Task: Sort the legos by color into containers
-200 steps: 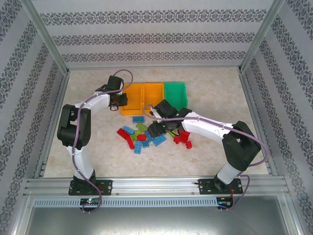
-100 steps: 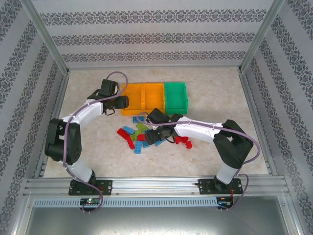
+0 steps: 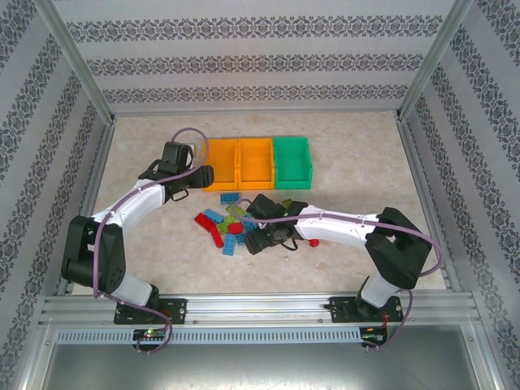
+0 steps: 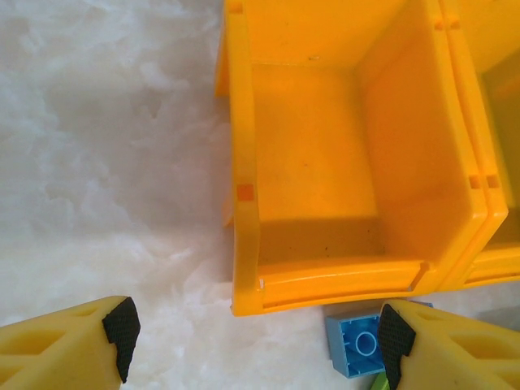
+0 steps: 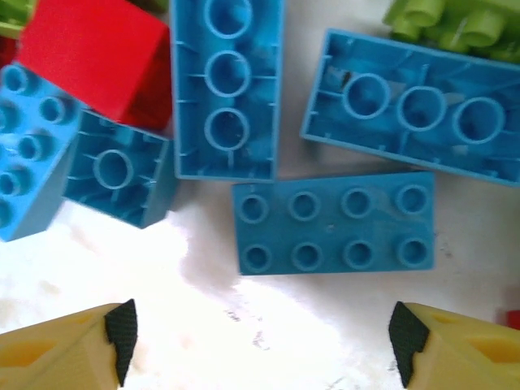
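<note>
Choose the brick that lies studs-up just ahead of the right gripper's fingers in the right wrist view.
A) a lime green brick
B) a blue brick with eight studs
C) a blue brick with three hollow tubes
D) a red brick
B: the blue eight-stud brick lies studs up just ahead of the right gripper, whose jaws stand open, while the long blue brick beyond it shows its hollow underside.

The left hand (image 4: 258,335) and the right hand (image 5: 260,335) both point downward, spread wide and gripping nothing.
</note>
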